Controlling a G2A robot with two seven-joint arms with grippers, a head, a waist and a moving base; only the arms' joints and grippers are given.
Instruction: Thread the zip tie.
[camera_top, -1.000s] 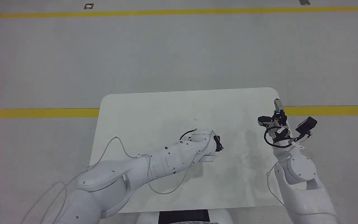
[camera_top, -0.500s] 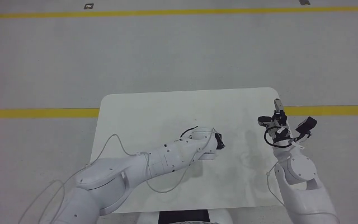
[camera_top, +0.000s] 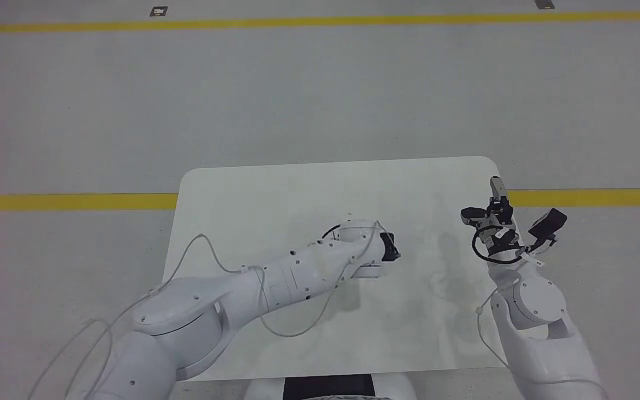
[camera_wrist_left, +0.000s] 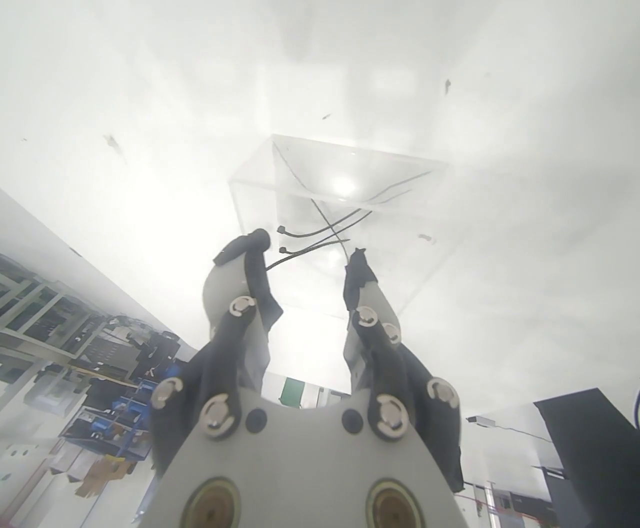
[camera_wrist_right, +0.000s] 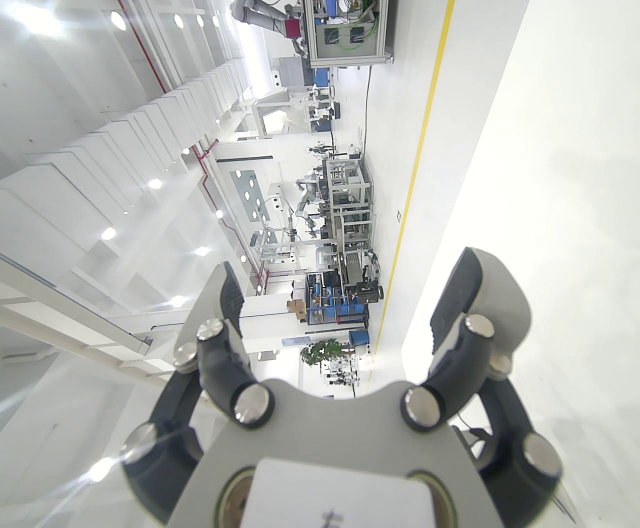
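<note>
The thin black zip ties (camera_wrist_left: 320, 232) lie unthreaded in a clear plastic box (camera_wrist_left: 250, 190); left end effector (camera_wrist_left: 307, 247) and right end effector (camera_wrist_right: 345, 265) are apart, empty.

The white left arm (camera_top: 270, 290) is lying extended forward and rightward, its black-padded grey left end effector (camera_wrist_left: 306, 250) gaping apart, while the white right arm (camera_top: 530, 305) is holding its black-padded right end effector (camera_wrist_right: 345, 267) spread wide, pointing forward.

Left arm nudges up-frame
The dark-fingered left gripper (camera_top: 391, 245) has edged slightly upward and rightward in the top view.
</note>
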